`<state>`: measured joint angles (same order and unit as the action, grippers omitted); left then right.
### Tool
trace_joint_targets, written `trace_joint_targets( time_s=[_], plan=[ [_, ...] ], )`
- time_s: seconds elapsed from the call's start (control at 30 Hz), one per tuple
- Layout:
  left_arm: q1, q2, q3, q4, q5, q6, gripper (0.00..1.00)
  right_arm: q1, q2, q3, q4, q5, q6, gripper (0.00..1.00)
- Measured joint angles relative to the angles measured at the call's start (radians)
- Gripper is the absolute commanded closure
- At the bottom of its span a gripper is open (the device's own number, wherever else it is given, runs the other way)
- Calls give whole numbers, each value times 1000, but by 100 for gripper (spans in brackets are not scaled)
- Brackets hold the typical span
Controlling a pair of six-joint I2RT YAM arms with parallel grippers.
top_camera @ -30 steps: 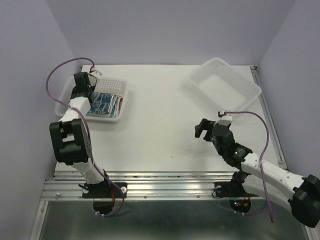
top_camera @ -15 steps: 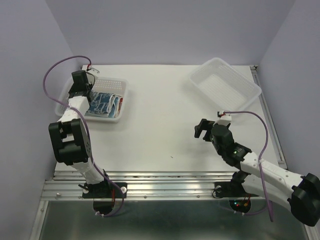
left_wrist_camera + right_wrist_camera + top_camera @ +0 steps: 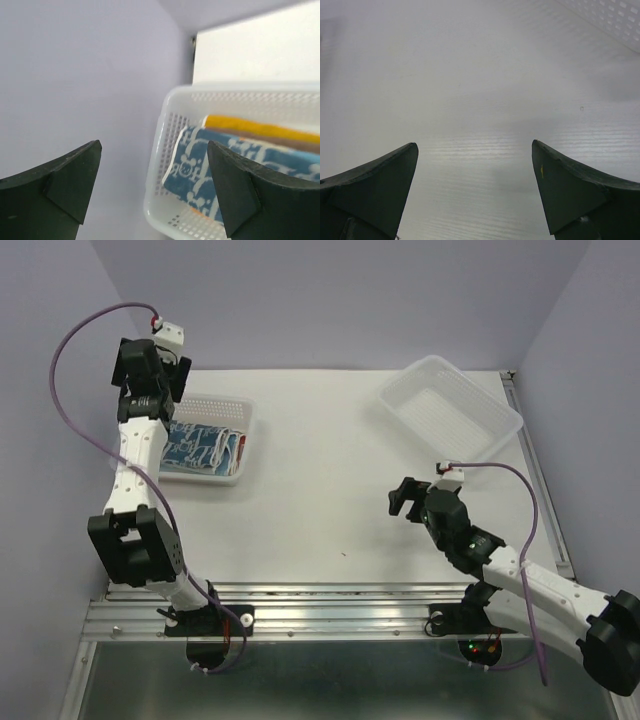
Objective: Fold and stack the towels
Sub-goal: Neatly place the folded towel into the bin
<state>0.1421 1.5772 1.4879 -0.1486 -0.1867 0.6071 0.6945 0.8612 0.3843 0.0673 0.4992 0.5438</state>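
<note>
Soft, light towels point(image 3: 240, 167) lying in the left basket point(image 3: 162, 135) are judged best pinched at a loose edge, while the left gripper point(image 3: 154, 150) and right gripper point(image 3: 474, 145) are held wide, empty.

Top: from high behind arm bases, looking down over whole tabletop point(image 3: 320, 490). Left wrist: close on towels point(image 3: 240, 162) in basket point(image 3: 162, 125), shared with top. Right wrist: low, facing tabletop.

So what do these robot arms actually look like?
The left arm and right arm are white tubes with chunky black joints. A thin purple cable loops off each wrist. The left gripper and right gripper each have two dark wedge-shaped fingers.
</note>
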Motion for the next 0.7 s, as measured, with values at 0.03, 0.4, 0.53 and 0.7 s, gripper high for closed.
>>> trace_joint_targets(
  time_s=[0.03, 0.4, 0.53, 0.7],
  plan=[
    [-21, -27, 29, -10, 10, -23, 1, 0, 0, 0, -2, -2, 3, 0],
    [-426, -172, 127, -6, 67, -537, 1, 0, -34, 51, -108, 11, 114, 0],
    [-552, -397, -224, 78, 39, -733, 1, 0, -93, 60, -156, 21, 160, 0],
    [-636, -644, -576, 138, 36, -872, 1, 0, -173, 57, -173, 26, 190, 0]
  ],
)
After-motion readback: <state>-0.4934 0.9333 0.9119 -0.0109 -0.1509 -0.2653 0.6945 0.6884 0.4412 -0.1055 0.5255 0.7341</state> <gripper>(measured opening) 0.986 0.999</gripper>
